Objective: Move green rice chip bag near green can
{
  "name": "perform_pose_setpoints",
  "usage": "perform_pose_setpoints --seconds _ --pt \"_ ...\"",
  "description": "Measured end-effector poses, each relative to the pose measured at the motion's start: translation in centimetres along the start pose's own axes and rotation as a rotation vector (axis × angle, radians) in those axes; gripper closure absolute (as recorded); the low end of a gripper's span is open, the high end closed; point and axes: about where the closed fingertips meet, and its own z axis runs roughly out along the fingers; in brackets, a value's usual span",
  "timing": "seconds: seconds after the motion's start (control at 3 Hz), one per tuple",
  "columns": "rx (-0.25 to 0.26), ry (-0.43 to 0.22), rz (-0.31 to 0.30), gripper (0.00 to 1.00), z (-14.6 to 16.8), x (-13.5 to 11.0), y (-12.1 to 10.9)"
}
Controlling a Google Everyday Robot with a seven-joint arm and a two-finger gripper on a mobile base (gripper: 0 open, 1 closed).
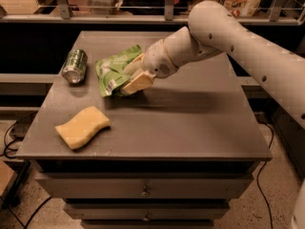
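The green rice chip bag (113, 70), a light green crinkly pouch with a white label, rests at the left-centre of the grey table (190, 123). My gripper (135, 76) is opening at the bag's right side, its tan fingers (138, 82) releasing the pouch. The green can (75, 66) lies on its side just left of the bag, silver end facing the front, a small gap between them. The white arm reaches in from the upper right.
A yellow sponge (82, 126) lies near the table's front left corner. Drawers (143, 190) sit below the tabletop. A railing and shelving run behind the table. Cables lie on the floor at left.
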Motion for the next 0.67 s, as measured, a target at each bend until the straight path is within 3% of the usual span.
perform_pose_setpoints --seconds 0.33,0.67 --pt "-0.004 0.001 -0.001 0.0 0.22 -0.01 0.07" --pt "-0.004 0.001 -0.001 0.0 0.23 -0.01 0.07"
